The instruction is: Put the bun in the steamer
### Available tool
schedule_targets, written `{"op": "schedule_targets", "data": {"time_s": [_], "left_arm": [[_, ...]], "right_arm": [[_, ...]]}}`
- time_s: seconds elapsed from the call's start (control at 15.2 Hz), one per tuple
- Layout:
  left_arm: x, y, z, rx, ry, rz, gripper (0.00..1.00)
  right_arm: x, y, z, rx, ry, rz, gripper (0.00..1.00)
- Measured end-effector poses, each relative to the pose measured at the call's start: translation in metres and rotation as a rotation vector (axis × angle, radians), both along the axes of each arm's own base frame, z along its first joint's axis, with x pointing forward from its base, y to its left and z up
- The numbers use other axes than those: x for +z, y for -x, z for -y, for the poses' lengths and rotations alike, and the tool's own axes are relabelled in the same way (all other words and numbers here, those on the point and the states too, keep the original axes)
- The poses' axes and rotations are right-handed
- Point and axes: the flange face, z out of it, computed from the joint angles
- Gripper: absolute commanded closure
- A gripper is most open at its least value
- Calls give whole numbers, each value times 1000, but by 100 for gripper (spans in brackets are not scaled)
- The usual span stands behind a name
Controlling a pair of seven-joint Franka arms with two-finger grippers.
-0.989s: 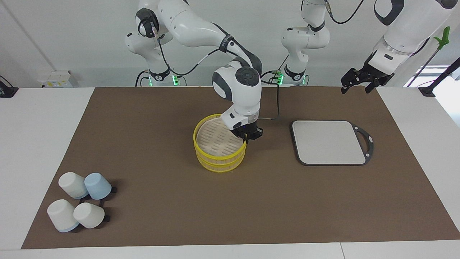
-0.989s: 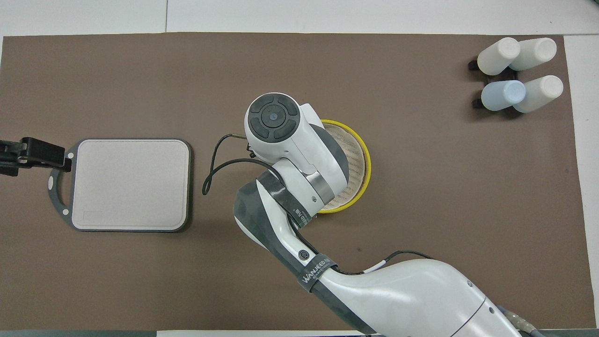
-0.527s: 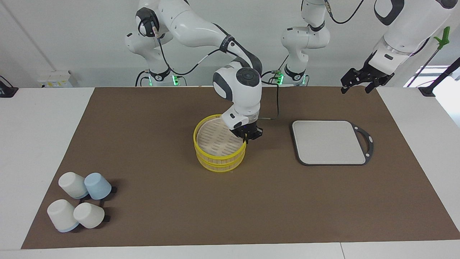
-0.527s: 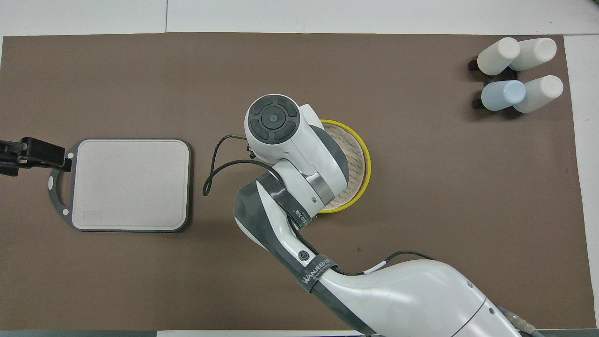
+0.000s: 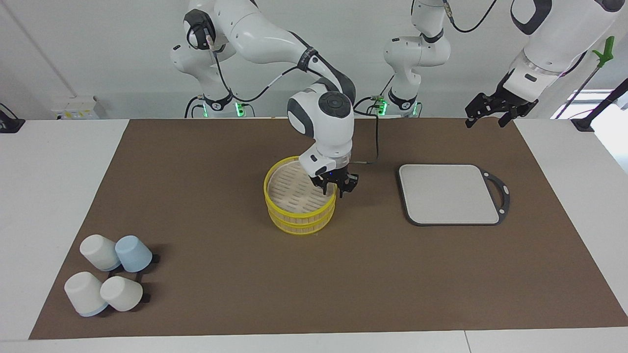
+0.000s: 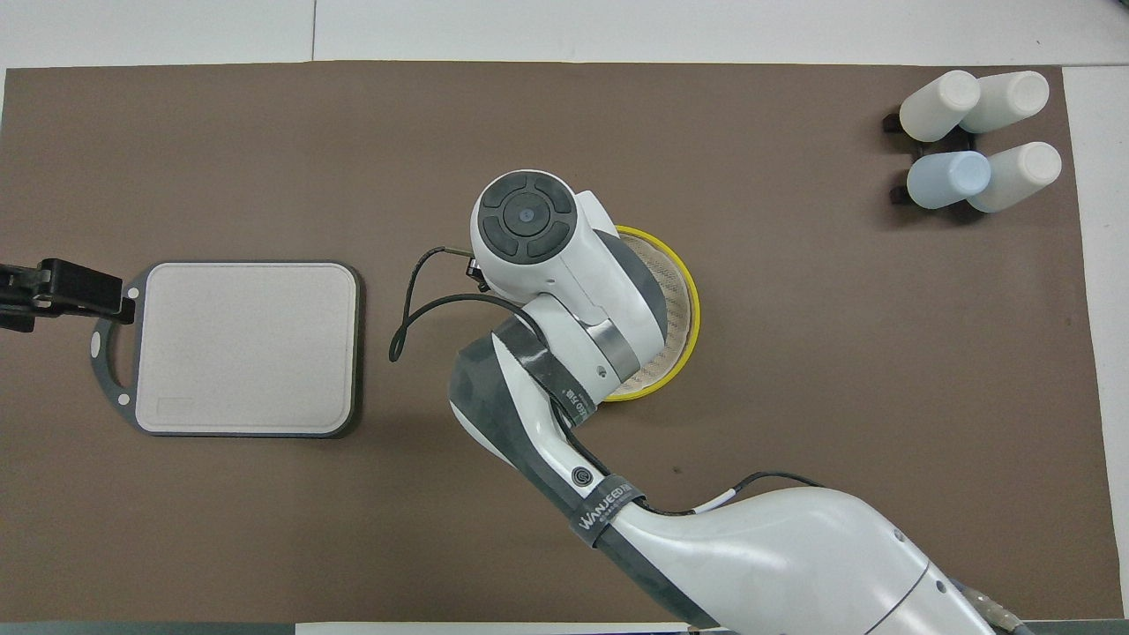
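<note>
- The table (image 5: 59, 196) is white, and a brown mat (image 5: 196, 220) covers most of its top
- The right arm (image 5: 274, 39) reaches from its base down to the middle of the mat, with its wrist bent downward; in the overhead view its body (image 6: 564, 282) covers the part of the steamer toward the left arm's end
- The left arm (image 5: 549, 29) waits raised at its own end of the table
- A flat grey board (image 5: 449, 193) with a black handle lies on the mat toward the left arm's end, well apart from the steamer, its handle turned to the table's end
- The steamer (image 5: 294, 215) stands upright mid-mat: two stacked tiers with yellow rims and a tan woven lid closing the top
- Four cups (image 5: 121, 293), three white and one pale blue, lie grouped on the mat at the right arm's end, farther from the robots than the steamer
- The left gripper (image 5: 490, 113) hangs in the air over the middle of the mat's end edge near the board's handle, fingers spread apart, nothing between them
- The right gripper (image 5: 337, 188) is just over the steamer's rim on the side toward the board, fingers spread wide, with nothing seen gripped between them
- The bun cannot be made out in either view; the steamer's lid hides its inside, so its position cannot be confirmed
</note>
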Motion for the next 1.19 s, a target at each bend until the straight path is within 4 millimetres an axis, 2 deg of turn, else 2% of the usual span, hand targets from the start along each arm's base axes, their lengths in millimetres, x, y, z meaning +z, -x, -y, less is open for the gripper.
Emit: {"op": "schedule_targets", "data": {"time_s": [0.2,0.4,0.53,0.66,0.92,1.05,1.19], "left_arm": [[0,0,0,0,0,1,0],[0,-1,0,0,-3,6,0],[1,-1,-1,0,-7,7,0],[1,-1,-1,-1,-11,8,0],[1,-1,-1,-1,-14,11,0],[1,-2,-1,-1,-14,14,0],[1,-2,-1,-1,-14,14,0]], "right_arm": [[46,-15,79,132,31,-17,0],[84,-19,163,220,52,-51,0],[101,-16,218,272,60,-92,0],[112,-9,261,294,59,-125,0],[113,12,322,324,51,-159,0],[113,31,335,320,49,-167,0],[115,47,337,317,52,-158,0]]}}
